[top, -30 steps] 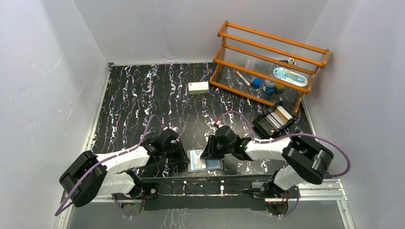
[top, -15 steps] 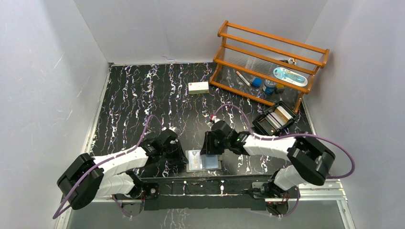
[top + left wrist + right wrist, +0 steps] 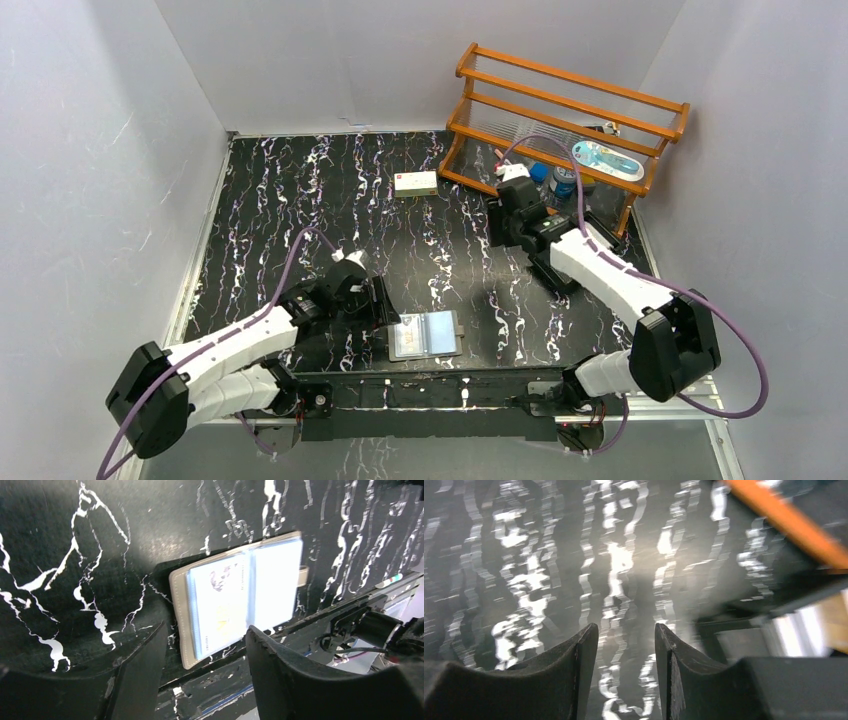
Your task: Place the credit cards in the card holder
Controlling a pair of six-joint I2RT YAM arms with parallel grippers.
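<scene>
Currently, by item:

Card holder [image 3: 425,337]: lies open and flat on the bench [image 3: 300,200], just right of the left gripper [image 3: 383,308] and close ahead of its jaws in the wrist view. Light blue pages face up, with the snap tab on the edge farthest from that gripper.

Credit cards: one pale printed card [image 3: 220,607] appears seated in the page nearer the left gripper. The far page looks blank. No other card shows clearly.

Left gripper: jaws wide apart, holding nothing, hovering low beside the holder.

Right gripper [image 3: 500,225]: well away from the holder, close to the wooden rack [image 3: 565,120]. Its jaws are partly apart with only bench between them. To its right the wrist view shows a dark tray [image 3: 734,617] with something pale inside, too blurred to name.

White box [image 3: 415,183]: apart from both grippers, not involved.

Progress, as judged: one card in, task partly done. The remaining cards are likely at the tray and are yet to be fetched and slid in
</scene>
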